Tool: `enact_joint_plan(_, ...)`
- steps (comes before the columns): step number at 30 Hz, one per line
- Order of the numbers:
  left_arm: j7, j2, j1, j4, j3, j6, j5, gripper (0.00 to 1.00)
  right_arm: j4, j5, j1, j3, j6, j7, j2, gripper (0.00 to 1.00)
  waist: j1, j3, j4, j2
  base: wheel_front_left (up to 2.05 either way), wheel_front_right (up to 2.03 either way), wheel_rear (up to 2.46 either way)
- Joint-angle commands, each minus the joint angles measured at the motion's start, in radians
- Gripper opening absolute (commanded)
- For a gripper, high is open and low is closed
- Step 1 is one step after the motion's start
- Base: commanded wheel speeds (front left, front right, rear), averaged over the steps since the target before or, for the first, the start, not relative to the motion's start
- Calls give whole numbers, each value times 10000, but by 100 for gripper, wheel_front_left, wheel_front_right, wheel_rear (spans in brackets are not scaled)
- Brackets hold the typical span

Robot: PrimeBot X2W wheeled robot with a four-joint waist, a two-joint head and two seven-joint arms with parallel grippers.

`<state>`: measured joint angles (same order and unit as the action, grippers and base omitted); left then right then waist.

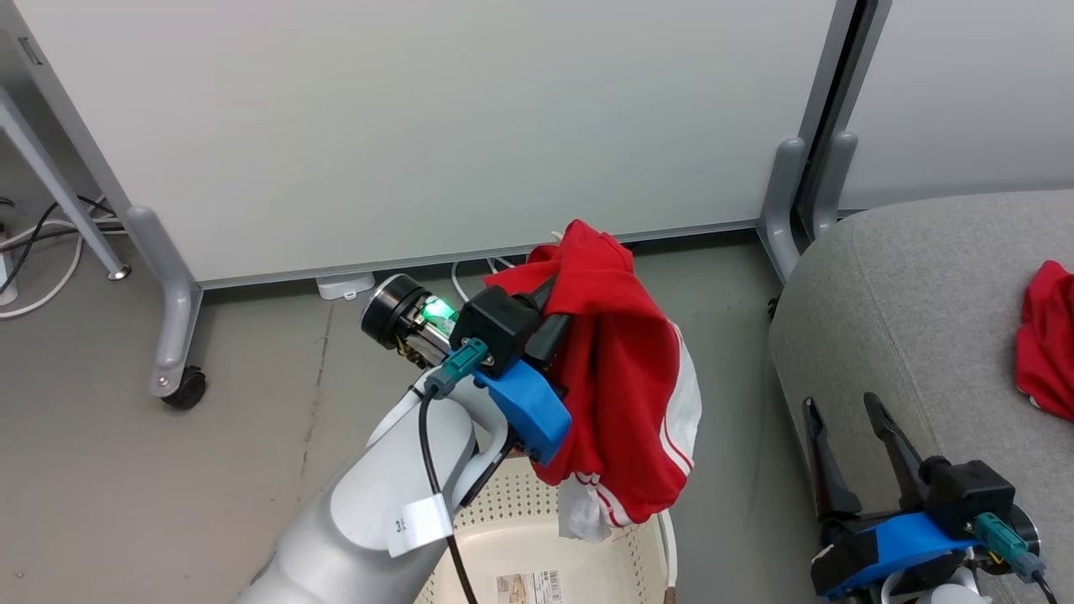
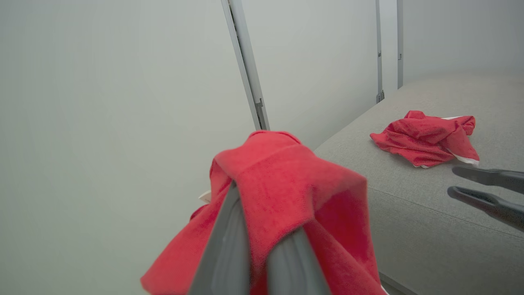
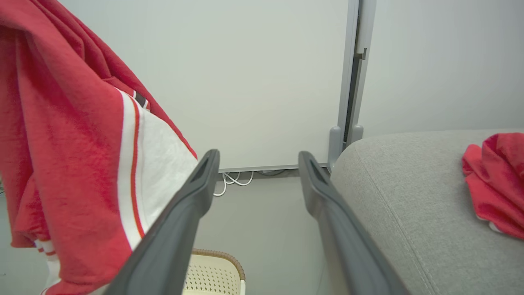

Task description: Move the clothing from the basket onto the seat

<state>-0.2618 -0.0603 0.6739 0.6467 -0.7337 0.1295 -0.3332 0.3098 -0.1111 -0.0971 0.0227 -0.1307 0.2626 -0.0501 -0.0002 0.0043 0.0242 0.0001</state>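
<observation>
1. Step in hand: we judge this to be the carry phase for one garment. The left end effector (image 1: 554,317) is clamped on a bright red soft fabric garment (image 1: 621,394) with a white panel and white-striped trim. The cloth is bunched over both fingers and hangs freely below them.
2. Position of the load: the garment is held above the cream-white oval plastic laundry basket (image 1: 524,507), and its lower hem hangs near the basket's rim. We cannot tell whether the hem touches the basket.
3. Destination: the large grey woven-fabric upholstered seat (image 1: 914,294) stands to the robot's right, well apart from the held garment. A strip of grey floor (image 1: 738,352) lies between basket and seat.
4. Progress: a second red garment (image 2: 425,137) lies crumpled on the seat cushion. The part of the basket floor that shows carries a barcode sticker (image 1: 529,587). On this evidence we judge the task about half done, with the held piece likely the last.
5. Right end effector (image 1: 841,403): its fingers stand apart and hold nothing. It sits low, just beside the seat's front face.
6. Next move: we expect a handover above the basket, with the right fingers closing on the garment before the left ones open. The garment should then be released over bare cushion.
7. Risk noted: the trailing hem may drag on the basket rim along the way.
</observation>
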Motion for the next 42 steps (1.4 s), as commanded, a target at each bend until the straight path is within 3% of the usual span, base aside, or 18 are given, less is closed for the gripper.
enact_joint_plan(1,-46,2,78,-121,-104,14,-22,0,-7,-92,167,-5,-1,34,-5,100,2,-36,56,-1,0,0,0)
enact_joint_plan(14,-46,-37,140,-313,-496,16,-104,0,-65,99,-235,-555,-1,34,-3,100,2,5,124,-1,0,0,0)
enact_joint_plan(28,-47,21,316,-447,-810,16,-183,0,258,358,-1798,-2949,-1,34,-437,100,2,139,306,-1,0,0,0)
enact_joint_plan(42,-47,87,516,-629,-1141,17,-274,0,1611,191,-3586,-4396,-1,34,-680,100,2,411,572,-1,0,0,0)
